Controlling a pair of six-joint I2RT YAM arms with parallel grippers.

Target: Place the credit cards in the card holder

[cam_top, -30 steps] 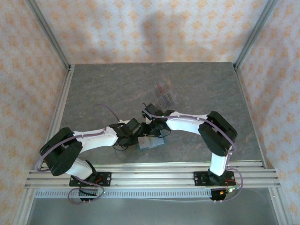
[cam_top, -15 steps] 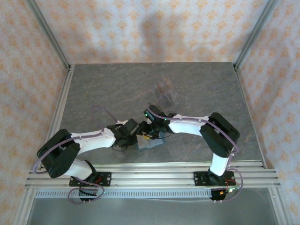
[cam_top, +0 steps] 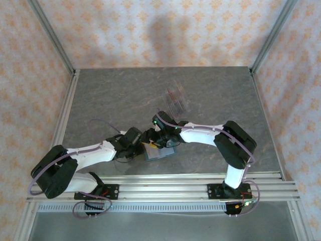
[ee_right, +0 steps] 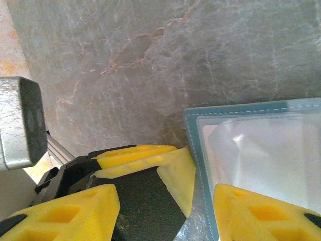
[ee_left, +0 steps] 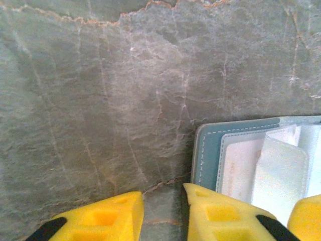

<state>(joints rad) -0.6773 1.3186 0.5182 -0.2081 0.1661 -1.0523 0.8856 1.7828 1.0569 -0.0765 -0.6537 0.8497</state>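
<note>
Left gripper (ee_left: pixel 163 218): I read it as released, with bare stone in the gap between the two yellow fingers (ee_left: pixel 100 218). One finger sits at the corner of the teal card holder (ee_left: pixel 241 150).

Right gripper (ee_right: pixel 165 216): also spread wide and grasping nothing. One finger is over the card holder's clear pocket, and a finger of the left gripper lies in the gap between its fingers.

The card holder lies open and flat near the middle of the tabletop's (cam_top: pixel 110 95) near edge.

The cards (cam_top: pixel 176 100), with dark red showing among them, lie toward the centre of the tabletop, well apart from both grippers and the card holder.
</note>
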